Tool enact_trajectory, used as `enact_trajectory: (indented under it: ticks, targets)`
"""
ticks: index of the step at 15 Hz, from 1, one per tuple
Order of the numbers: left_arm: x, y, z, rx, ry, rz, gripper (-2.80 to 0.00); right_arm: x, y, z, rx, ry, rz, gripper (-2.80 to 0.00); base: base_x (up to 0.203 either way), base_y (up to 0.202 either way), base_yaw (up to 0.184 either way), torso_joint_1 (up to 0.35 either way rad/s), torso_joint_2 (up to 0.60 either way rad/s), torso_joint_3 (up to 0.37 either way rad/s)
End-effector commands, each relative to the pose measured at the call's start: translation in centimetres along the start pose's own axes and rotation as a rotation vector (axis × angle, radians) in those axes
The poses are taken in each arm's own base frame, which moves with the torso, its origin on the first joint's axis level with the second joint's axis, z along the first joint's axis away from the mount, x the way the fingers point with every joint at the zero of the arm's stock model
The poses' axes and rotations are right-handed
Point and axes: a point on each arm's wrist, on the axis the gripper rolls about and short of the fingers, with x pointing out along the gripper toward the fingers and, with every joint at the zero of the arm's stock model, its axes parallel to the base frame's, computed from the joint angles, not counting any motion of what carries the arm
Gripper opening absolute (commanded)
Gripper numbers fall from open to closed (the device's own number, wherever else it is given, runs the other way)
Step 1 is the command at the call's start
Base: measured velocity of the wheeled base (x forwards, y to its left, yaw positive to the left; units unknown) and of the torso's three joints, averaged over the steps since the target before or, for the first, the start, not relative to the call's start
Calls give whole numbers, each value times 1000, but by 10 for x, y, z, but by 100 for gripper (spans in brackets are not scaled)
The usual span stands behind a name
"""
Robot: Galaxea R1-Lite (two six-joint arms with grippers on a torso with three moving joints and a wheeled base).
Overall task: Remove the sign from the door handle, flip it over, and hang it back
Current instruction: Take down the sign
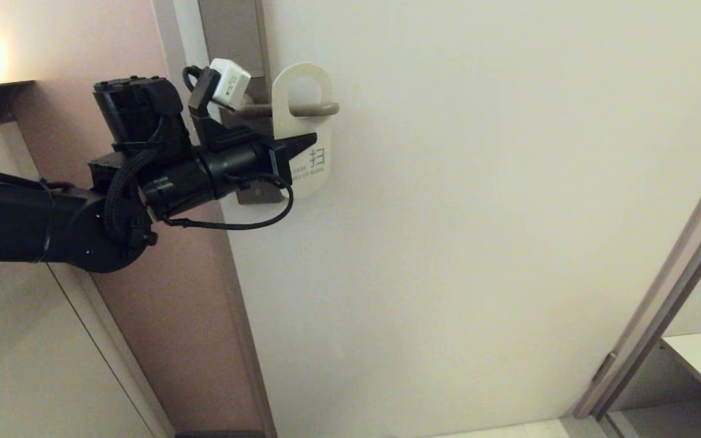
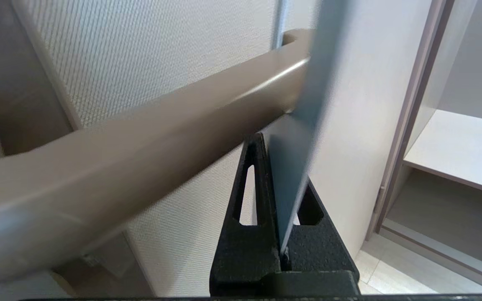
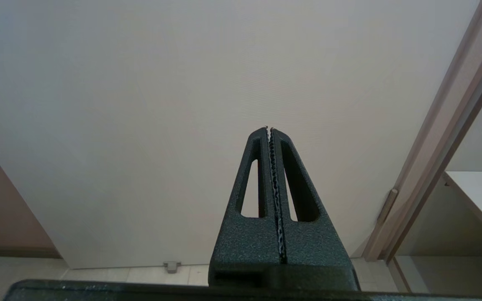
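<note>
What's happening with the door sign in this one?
The left gripper is shut on the sign, pinching its edge just below the door handle. The sign hangs with its hole around the lever, its white side facing out. The right gripper is shut and empty, parked facing the plain door.

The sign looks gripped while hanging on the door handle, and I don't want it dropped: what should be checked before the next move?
1. Left end effector shut on the sign: ok.
2. Sign's hole around the door handle: ok.
3. White side facing out: ok.
4. Grip depth, card seated between fingers: ok.
5. Blue side's condition: cannot tell.
6. Right end effector shut, clear of the door: ok.
</note>
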Motion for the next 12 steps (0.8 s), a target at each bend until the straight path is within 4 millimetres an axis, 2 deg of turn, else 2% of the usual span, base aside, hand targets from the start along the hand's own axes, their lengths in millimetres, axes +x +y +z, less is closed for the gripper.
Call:
enact_trajectory:
  ticks: [1, 6, 12]
  targets:
    - [-4, -4, 4, 11, -10, 0, -280, 0, 0, 0, 0, 1, 1, -280, 0, 0, 0, 0, 0, 0]
    - [-5, -22, 4, 24, 1, 44, -280, 0, 0, 0, 0, 0, 1, -280, 0, 0, 0, 0, 0, 0]
    - [-3, -28, 5, 23, 1, 76, -280, 0, 0, 0, -1, 0, 1, -280, 0, 0, 0, 0, 0, 0]
